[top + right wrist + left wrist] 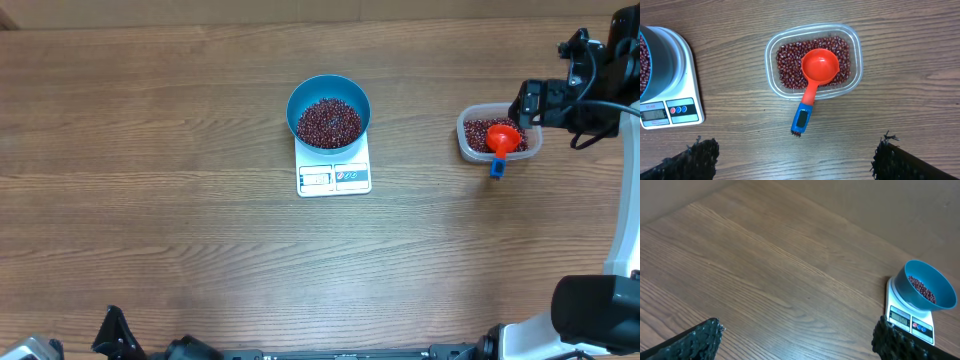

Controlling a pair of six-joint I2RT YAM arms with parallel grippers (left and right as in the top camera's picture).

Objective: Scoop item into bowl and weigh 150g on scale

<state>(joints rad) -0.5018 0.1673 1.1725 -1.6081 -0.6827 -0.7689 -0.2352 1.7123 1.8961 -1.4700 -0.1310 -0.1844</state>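
- Wood-grain tabletop (150,200) is spread beneath both arms.
- Nothing is held by the right gripper (795,150). Its jaws are spread wide, poised well above the scoop (810,92).
- Nothing is held by the left gripper (797,327) either. It is equally wide, well apart from the work, toward the near left of the tabletop.
- At the tabletop's right edge, the scoop's red cup is laid mouth-up on the beans (790,65) in the clear tub (771,47). Its long axis runs from the tub toward the near edge, and the blue handle is pointed out over the rim.
- Mid-tabletop, the blue bowl (293,105) is seated on the scale (335,178), partly filled with beans. The display cannot be read.
- Judged step: the handle is to be gripped. The jaws are best closed across its narrow width, clear of the tub's rim, with the cup kept level.
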